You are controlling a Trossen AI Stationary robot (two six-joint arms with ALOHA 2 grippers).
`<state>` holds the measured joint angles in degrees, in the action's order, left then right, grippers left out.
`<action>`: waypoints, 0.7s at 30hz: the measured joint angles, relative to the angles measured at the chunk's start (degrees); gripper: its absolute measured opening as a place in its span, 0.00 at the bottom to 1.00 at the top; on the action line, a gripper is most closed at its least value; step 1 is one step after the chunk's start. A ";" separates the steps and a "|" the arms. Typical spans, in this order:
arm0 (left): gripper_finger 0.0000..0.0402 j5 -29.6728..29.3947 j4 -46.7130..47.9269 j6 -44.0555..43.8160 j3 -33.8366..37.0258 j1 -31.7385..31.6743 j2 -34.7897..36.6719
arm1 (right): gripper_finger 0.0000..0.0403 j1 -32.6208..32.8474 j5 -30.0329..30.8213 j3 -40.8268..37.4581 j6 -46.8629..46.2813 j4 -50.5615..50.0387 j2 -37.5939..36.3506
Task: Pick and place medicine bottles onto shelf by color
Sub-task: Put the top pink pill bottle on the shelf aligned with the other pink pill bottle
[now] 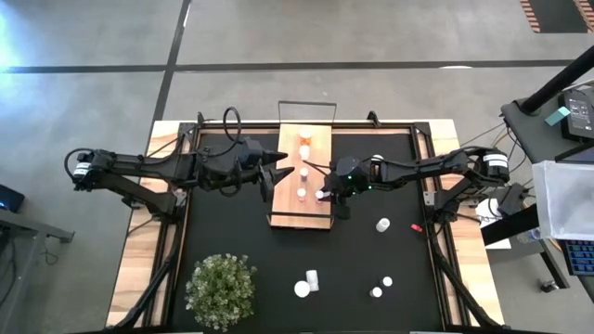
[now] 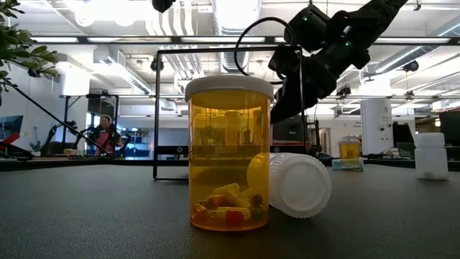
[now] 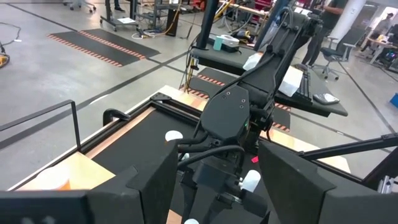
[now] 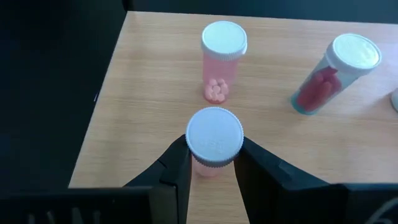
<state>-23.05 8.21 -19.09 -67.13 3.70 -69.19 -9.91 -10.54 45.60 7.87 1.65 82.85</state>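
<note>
Upright pink bottle [image 4: 214, 142], cap up, in right pincer [image 4: 211, 163].

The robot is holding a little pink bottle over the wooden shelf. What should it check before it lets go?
1. Grip: right gripper is shut on the white-capped pink bottle: ok.
2. Over the shelf, not the black mat: ok.
3. Colour match: another pink bottle stands just ahead: ok.
4. Clear of the pale blue bottle with red pills, which stands apart to one side: ok.
5. Bottle's base touching the board: cannot tell.
6. Left gripper waits open at the shelf's other edge, out of the way: ok.
</note>
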 joint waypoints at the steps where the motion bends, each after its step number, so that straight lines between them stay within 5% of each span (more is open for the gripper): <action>1: 0.52 0.00 0.00 0.00 0.00 0.00 0.00 | 0.24 0.00 0.01 -0.01 -0.39 0.00 0.00; 21: 0.52 0.00 0.09 0.00 0.02 -0.28 0.00 | 0.39 0.00 -0.13 0.19 -3.49 -3.51 -0.54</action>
<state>-23.05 8.29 -19.09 -67.11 3.42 -69.19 -9.91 -10.67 45.79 4.38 -1.86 82.31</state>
